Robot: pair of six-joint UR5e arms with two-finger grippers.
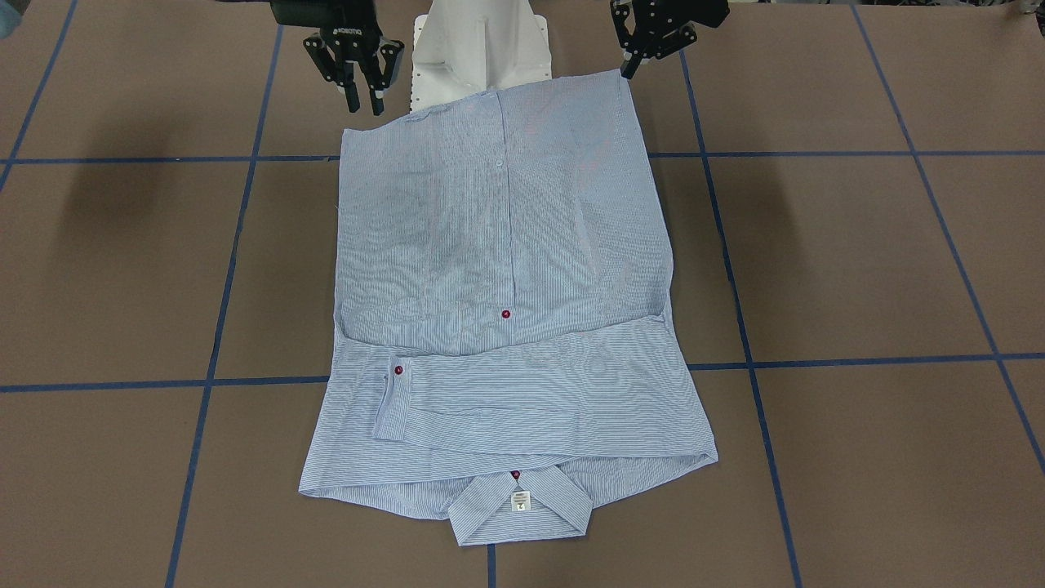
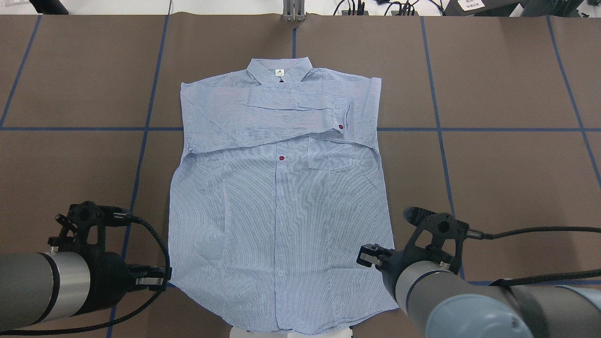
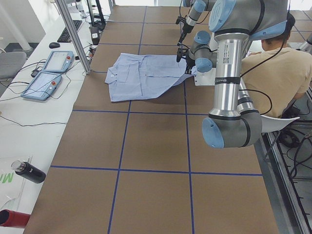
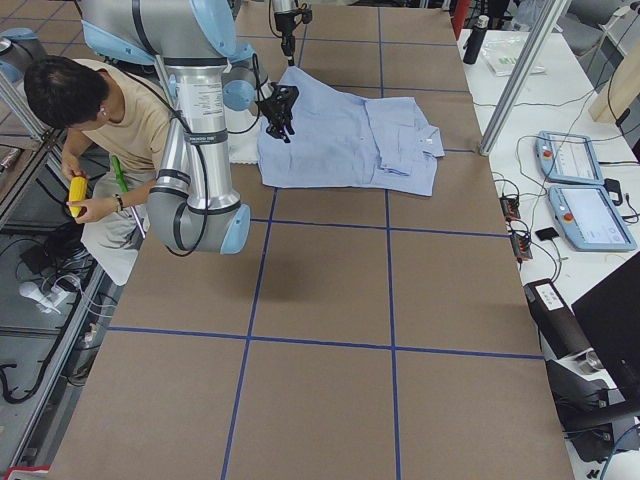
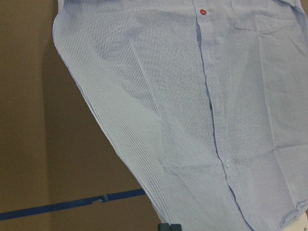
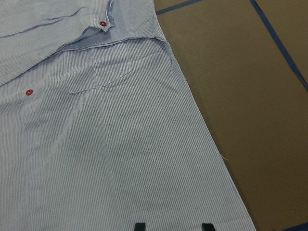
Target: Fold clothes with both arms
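I've got the brown table [image 2: 493, 164] with its blue tape grid. The striped light blue shirt [image 2: 281, 211] lies partly on it, front up. Its hem is nearest the robot and laps over the white pedestal base [image 1: 482, 49]. One sleeve is folded across the chest.

The left arm [image 2: 42, 288] and right arm [image 2: 469, 300] reach in at either hem corner. The right gripper [image 1: 365, 104] sits just beside its corner, and its fingertips [image 6: 139, 226] are spread with nothing between them. The left gripper [image 1: 649, 53] holds the other corner up; its jaws are shut.

The chest pocket [image 2: 335, 159] is just below a cuff [image 2: 342, 115]. The collar [image 2: 298, 68] points away from the robot and frames the white label [image 2: 280, 72]. A dark red button [image 2: 281, 157] shows on the placket.
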